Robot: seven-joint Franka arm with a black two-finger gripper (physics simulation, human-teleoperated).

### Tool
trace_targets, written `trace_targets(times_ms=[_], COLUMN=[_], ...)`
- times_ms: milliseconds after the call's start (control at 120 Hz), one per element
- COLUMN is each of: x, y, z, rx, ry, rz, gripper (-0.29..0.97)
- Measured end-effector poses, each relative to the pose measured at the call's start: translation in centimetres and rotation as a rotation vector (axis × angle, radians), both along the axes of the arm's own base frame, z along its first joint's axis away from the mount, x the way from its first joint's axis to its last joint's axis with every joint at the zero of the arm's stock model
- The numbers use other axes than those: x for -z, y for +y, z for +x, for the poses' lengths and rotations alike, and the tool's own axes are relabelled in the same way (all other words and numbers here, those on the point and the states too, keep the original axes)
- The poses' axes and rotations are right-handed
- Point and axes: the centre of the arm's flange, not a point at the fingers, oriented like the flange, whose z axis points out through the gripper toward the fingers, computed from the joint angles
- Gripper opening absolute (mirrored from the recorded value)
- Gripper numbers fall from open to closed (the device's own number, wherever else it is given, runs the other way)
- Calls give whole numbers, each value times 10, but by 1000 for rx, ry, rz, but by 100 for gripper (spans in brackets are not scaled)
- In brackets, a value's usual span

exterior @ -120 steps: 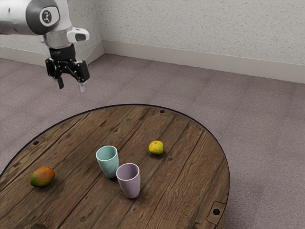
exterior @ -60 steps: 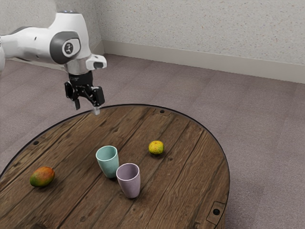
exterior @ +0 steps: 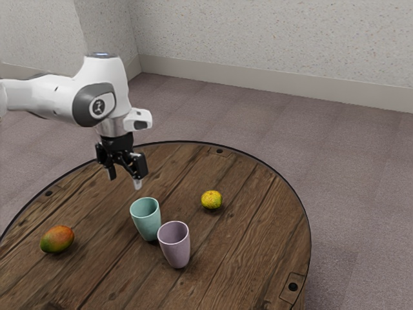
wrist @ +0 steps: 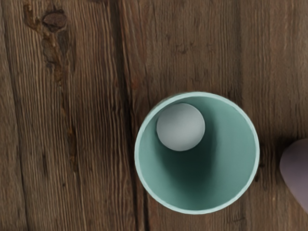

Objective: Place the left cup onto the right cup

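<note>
Hand (exterior: 124, 177) spread wide — empty — hovering just above teal cup (exterior: 146, 218).

Rough-grained wooden table (exterior: 245, 252); smooth, seemingly plastic teal cup (wrist: 231, 159).

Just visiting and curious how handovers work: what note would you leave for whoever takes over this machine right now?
Gripper: the black two-finger gripper is open and empty, hovering above the teal handleless cup.
Things: teal cup upright on the round wooden table; the lilac handleless cup stands upright close beside it.
Done: nothing gripped yet.
Left: lower, grip the teal cup, lift it, set it onto the lilac cup.
</note>
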Motion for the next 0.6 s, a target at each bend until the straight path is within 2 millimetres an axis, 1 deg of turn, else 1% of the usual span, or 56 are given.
trace_targets(times_ms=[108,242,300,350,492,600], x=[23,54,64,68,71,84], y=[2,25,29,28,20,18], z=[4,9,11,13,17,19], rx=[-12,-63,-74,-74,-65,-66], ry=[22,54,62,62,53,72], rz=[6,12,15,16,19,22], gripper=[66,66,66,66,66,66])
